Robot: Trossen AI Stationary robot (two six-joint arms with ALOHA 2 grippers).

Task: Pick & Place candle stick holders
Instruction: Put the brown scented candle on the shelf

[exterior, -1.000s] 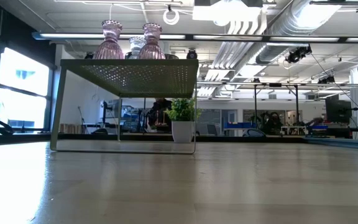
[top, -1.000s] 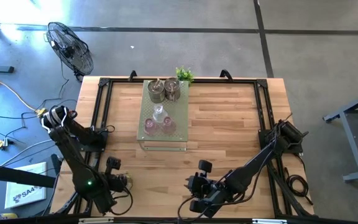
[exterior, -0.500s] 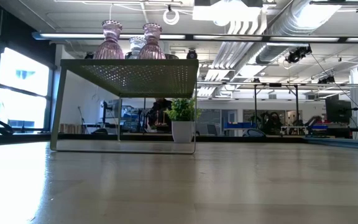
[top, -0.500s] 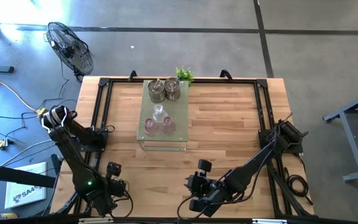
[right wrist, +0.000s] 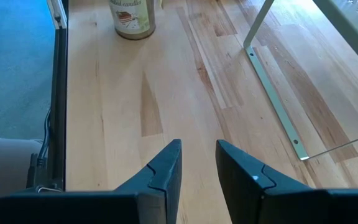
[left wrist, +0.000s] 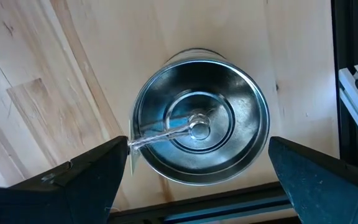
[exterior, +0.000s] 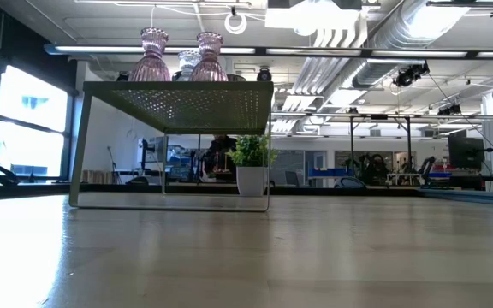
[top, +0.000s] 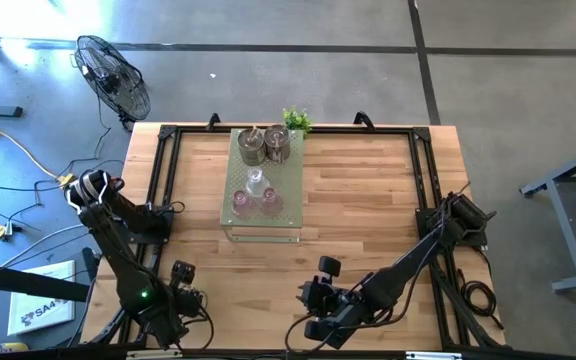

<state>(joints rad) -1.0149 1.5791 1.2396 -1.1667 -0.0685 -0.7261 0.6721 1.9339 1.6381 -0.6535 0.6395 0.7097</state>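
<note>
The left gripper [left wrist: 197, 171], jaws spread wide, straddles 1 metal candle stick holder [left wrist: 199, 129] at the table's near left; centre it before closing. The right gripper [right wrist: 197, 162] waits near-centre, nearly closed, empty.

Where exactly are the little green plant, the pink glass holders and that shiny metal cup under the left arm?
small green plant [top: 296, 119], high view, on its leaves.
pink glass candle stick holder [exterior: 151, 56], low view, on its body.
metal candle stick holder [left wrist: 201, 124], left wrist view, on its inner bowl.
</note>
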